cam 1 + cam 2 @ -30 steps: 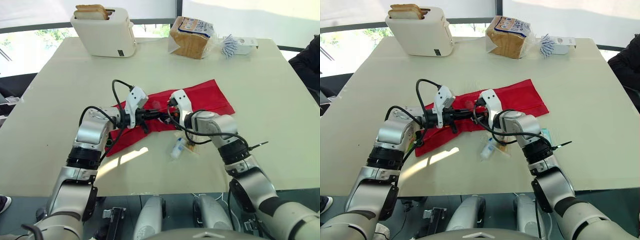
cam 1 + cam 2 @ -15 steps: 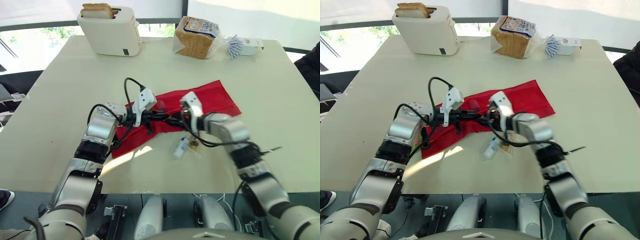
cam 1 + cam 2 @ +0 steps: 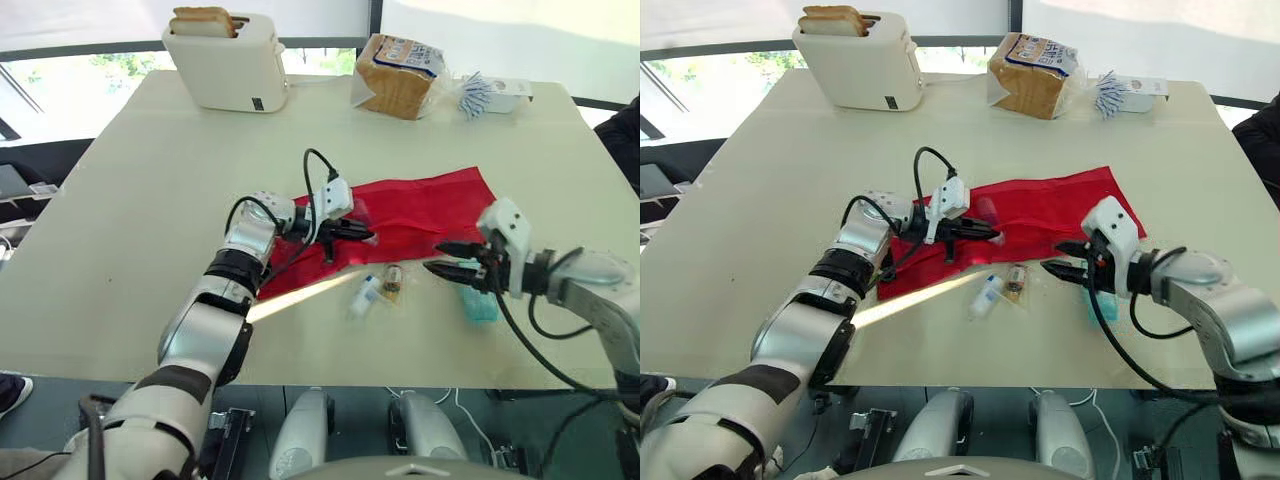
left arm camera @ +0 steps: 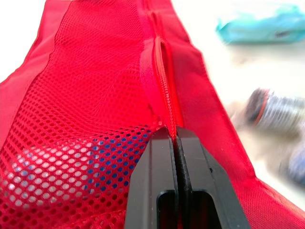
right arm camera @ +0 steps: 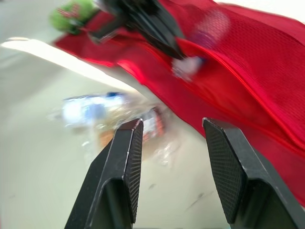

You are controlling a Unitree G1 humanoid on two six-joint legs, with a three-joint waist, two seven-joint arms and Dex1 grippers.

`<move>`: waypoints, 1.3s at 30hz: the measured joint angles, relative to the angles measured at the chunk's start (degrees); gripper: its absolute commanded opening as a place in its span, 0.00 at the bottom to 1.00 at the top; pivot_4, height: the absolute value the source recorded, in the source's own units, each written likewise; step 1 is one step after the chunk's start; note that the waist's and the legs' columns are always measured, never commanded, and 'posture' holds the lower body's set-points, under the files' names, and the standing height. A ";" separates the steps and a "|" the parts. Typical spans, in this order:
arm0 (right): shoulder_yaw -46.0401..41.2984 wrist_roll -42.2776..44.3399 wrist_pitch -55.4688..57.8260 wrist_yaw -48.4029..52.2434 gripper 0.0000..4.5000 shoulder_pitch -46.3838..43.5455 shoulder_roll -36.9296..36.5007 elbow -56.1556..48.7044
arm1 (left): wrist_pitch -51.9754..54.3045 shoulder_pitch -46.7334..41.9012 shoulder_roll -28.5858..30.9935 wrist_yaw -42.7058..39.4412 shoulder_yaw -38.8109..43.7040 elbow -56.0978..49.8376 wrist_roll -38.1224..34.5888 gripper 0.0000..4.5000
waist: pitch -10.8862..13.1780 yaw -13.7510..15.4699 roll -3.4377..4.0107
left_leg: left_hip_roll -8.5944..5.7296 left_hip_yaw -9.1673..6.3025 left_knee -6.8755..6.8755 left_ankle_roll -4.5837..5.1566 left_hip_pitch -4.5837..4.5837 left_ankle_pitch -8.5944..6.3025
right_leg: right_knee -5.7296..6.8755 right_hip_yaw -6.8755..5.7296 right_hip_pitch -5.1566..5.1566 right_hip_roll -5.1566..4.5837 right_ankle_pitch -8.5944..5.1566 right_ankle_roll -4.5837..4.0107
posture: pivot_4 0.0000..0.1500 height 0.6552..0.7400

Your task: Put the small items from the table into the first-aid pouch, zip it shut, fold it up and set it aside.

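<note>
The red mesh first-aid pouch (image 3: 420, 210) lies flat across the middle of the table. My left gripper (image 3: 365, 236) is shut on its zipper edge (image 4: 164, 102), pinching the fabric between both fingers. Blue items show through the mesh (image 4: 62, 162). My right gripper (image 3: 438, 257) hovers open and empty just in front of the pouch's right half, apart from it. A small white bottle (image 3: 365, 295) and a small brown-capped vial (image 3: 392, 282) lie on the table in front of the pouch. A teal packet (image 3: 478, 300) lies under my right wrist.
A white toaster (image 3: 228, 58) holding bread stands at the back left. A bagged loaf (image 3: 400, 75) and a white box with blue-striped packets (image 3: 490, 92) are at the back right. A person's dark sleeve (image 3: 625, 135) shows at the right edge.
My right gripper has drawn away from the pouch to the right and front, uncovering the teal packet. The left gripper keeps its hold on the pouch. The camera view has shifted.
</note>
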 measured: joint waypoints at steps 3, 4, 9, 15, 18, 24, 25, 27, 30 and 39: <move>-5.57 1.50 -3.22 0.89 0.47 6.58 -2.75 -4.80 | -4.02 -0.81 -0.16 -3.72 -0.46 2.07 0.94 0.00 | 0.01 -0.32 -0.01 | 0.04 0.01 -0.03 0.00 0.03 0.00 | 0.00 0.04 0.00 0.06 0.00 0.00 | 1.00 1.00; -8.33 3.04 -3.37 1.03 0.59 8.05 -2.79 -5.69 | -5.25 -0.93 1.12 -4.74 -0.41 2.75 1.11 0.00 | 0.01 -0.67 -0.01 | 0.08 0.03 -0.03 0.00 0.08 0.00 | 0.02 0.08 0.00 0.10 0.00 0.00 | 1.00 1.00; -15.09 6.31 -5.55 0.36 0.99 11.58 -3.08 -8.47 | -9.66 -2.96 5.17 -1.97 0.15 8.68 4.33 0.00 | 0.00 -1.51 -0.01 | 0.14 0.00 -0.03 0.00 0.12 0.00 | 0.06 0.05 0.01 0.17 -0.01 0.01 | 1.00 1.00; -16.01 8.38 -10.09 2.19 0.99 14.17 -6.00 -12.10 | -13.18 -4.34 5.05 4.26 0.81 13.59 6.72 0.00 | -0.01 -1.18 -0.03 | 0.11 -0.02 -0.01 0.00 0.10 0.00 | 0.04 0.01 0.06 0.13 -0.01 0.02 | 1.00 1.00; -15.37 8.91 -11.45 1.54 0.99 14.14 -6.85 -13.44 | -13.22 -4.34 4.73 5.04 1.44 13.82 6.70 0.00 | -0.01 -1.14 -0.03 | 0.11 -0.02 -0.01 0.00 0.10 0.00 | 0.04 0.00 0.07 0.13 -0.01 0.02 | 1.00 1.00; -8.86 7.77 -13.27 0.34 1.00 11.56 -9.95 -16.24 | -6.93 -3.16 5.03 3.98 4.04 11.07 5.21 0.14 | -0.01 -1.50 -0.03 | 0.12 -0.02 -0.01 -0.01 0.12 0.00 | 0.04 0.01 0.07 0.13 -0.01 0.02 | 1.00 1.00; -5.75 6.79 -13.74 0.59 1.00 8.26 -10.41 -15.70 | -5.73 -2.56 5.00 3.98 4.80 10.20 4.82 0.18 | 0.00 -1.64 -0.03 | 0.13 0.00 0.00 -0.01 0.13 0.00 | 0.04 0.03 0.06 0.14 -0.01 0.02 | 1.00 1.00; 0.85 4.13 -15.45 1.92 1.00 1.32 -10.92 -13.12 | -4.21 -1.49 4.64 4.09 5.30 8.46 4.08 0.34 | 0.00 -1.78 -0.03 | 0.16 0.00 0.00 -0.01 0.15 0.00 | 0.06 0.03 0.05 0.17 -0.01 0.02 | 1.00 1.00; 9.34 -0.98 -18.66 4.40 1.00 -4.98 -11.05 -8.37 | -2.69 -0.37 4.58 4.17 5.55 6.19 3.53 0.34 | 0.00 -1.25 -0.05 | 0.16 -0.13 0.00 -0.02 0.04 0.01 | -0.02 -0.13 0.04 0.17 -0.02 0.01 | 1.00 1.00; 41.05 -23.49 -39.07 22.53 1.00 -29.94 2.31 23.13 | -0.44 0.67 4.58 5.93 5.58 3.94 3.82 0.34 | 0.01 -1.37 -0.07 | 0.07 -0.08 0.06 -0.12 0.02 0.07 | 0.01 -0.11 -0.01 0.05 -0.01 0.00 | 1.00 1.00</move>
